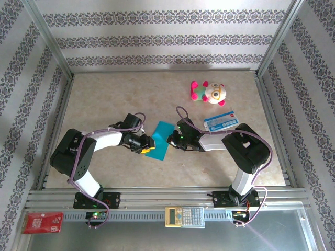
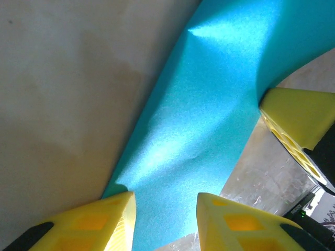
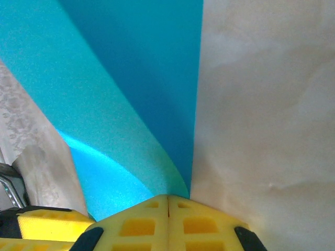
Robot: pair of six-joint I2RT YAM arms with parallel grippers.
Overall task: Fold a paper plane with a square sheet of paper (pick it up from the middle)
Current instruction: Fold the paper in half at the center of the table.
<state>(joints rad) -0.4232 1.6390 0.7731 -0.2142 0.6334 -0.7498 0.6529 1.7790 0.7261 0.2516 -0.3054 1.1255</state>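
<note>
Top-view illumination was bright, even and overhead; the arms cast soft, short shadows on the table [image 1: 104, 104]. In the left wrist view a broad sheen crossed the square sheet of paper [image 2: 199, 130]; its upper right lay shaded. In the right wrist view glare marked the sheet's lower curve.

Both arms are reaching inward from their bases at the near edge, elbows bending outward and forearms lying low over the surface. The left arm [image 1: 104, 140] is pointing its tool [image 1: 143, 145] to the right, its yellow fingers [image 2: 110, 222] standing apart. The right arm [image 1: 214, 141] is pointing its tool [image 1: 171, 140] to the left, its jaws pressing together and pinching the edge of the teal sheet of paper [image 1: 160, 138]. The two tools are facing each other, close together, midway between the arms.
</note>
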